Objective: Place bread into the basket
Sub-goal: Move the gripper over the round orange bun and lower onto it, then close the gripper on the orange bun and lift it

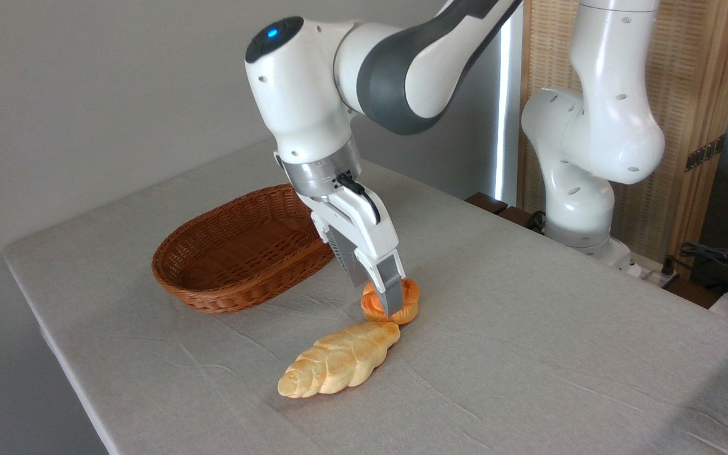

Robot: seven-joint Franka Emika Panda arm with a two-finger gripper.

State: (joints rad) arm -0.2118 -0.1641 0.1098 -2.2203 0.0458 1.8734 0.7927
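Observation:
The bread (409,302), a small round orange bun, sits on the table just right of the basket. My gripper (389,303) is lowered onto it. One grey finger (392,287) stands in front of the bun's middle, and the other finger shows to the left of it. The fingers are open and do not grip the bun. The basket (237,253), an oval reddish-brown wicker one, lies to the left of the gripper and holds nothing.
A longer pale braided loaf (339,360) lies just in front of the bun, its tip nearly touching it. The arm's white base (582,208) stands at the back right. The table's (528,354) left edge runs to the left of the basket.

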